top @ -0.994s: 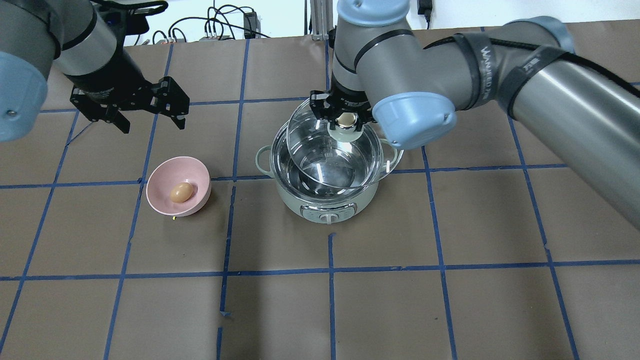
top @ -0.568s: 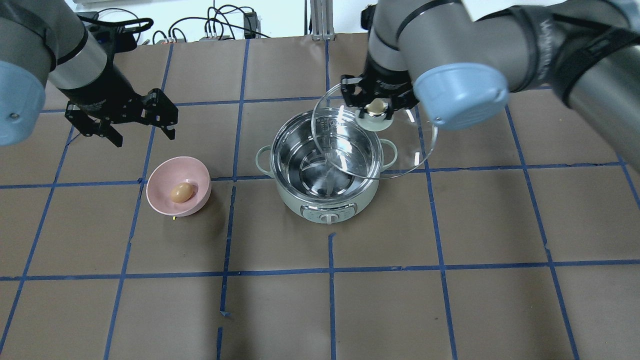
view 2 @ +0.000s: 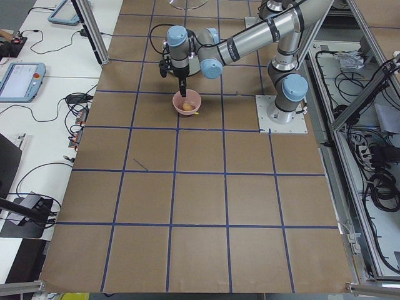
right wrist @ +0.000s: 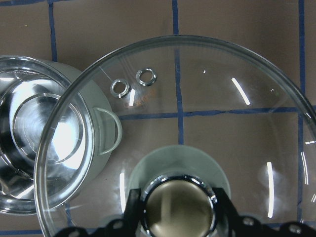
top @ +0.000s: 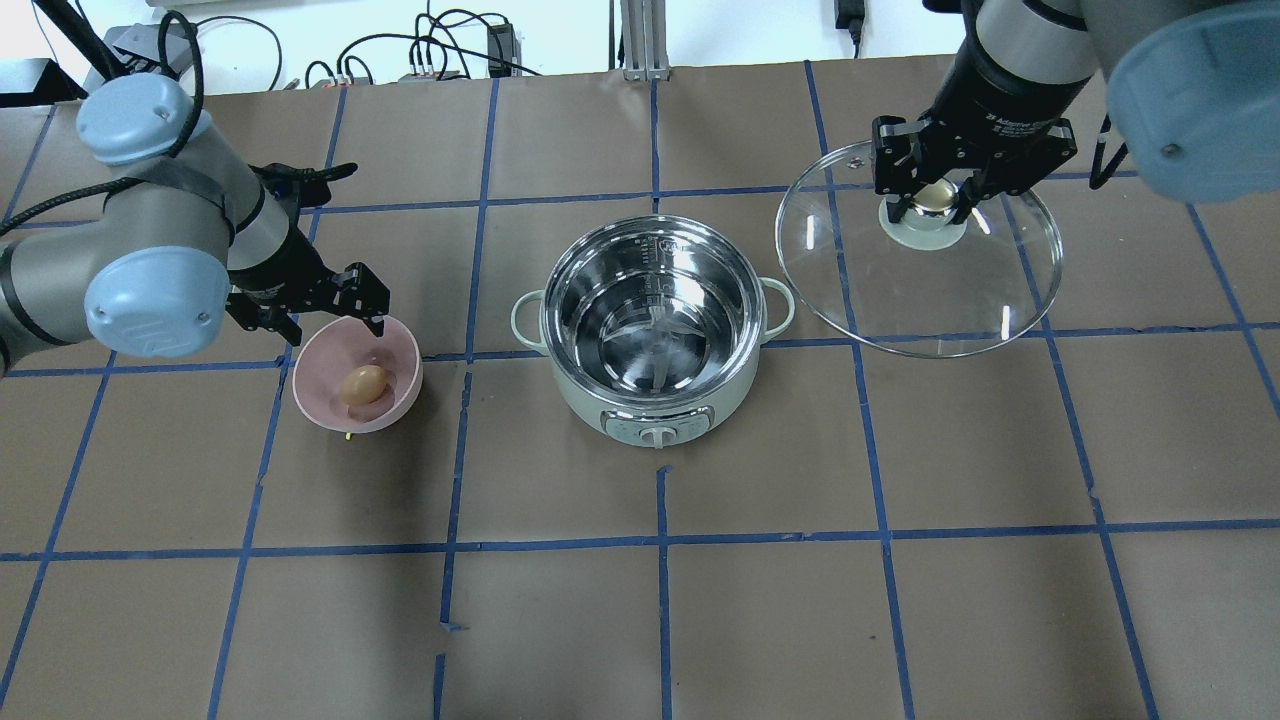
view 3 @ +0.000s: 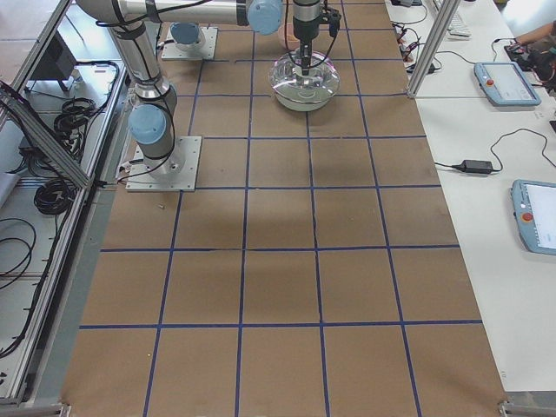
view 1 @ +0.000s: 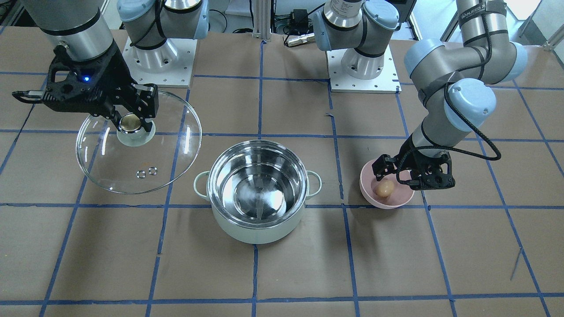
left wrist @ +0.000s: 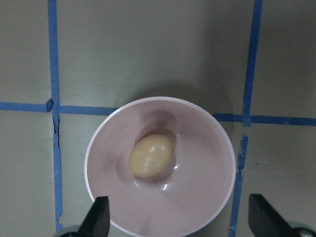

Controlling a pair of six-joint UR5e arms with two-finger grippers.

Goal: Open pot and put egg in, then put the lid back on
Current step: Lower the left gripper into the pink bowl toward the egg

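The mint-green pot (top: 585, 400) stands open and empty at mid-table, also in the front view (view 1: 257, 229). My right gripper (top: 932, 200) is shut on the brass knob (view 1: 130, 123) of the glass lid (top: 900, 290). It holds the lid off the table to the pot's right; the wrist view shows the lid (right wrist: 207, 113) overlapping the pot's edge. The tan egg (top: 363, 384) lies in the pink bowl (top: 330, 360) left of the pot. My left gripper (top: 335, 330) is open and empty just above the bowl, its fingers wider apart than the egg (left wrist: 151, 155).
Brown paper with a blue tape grid covers the table. The arm bases stand at the robot's side of the table (view 1: 154, 57). The pot's control knob (top: 655, 437) faces the robot.
My right gripper has carried the lid from above the pot to the pot's right. My left gripper has come down and toward the pink bowl and now hangs over it.
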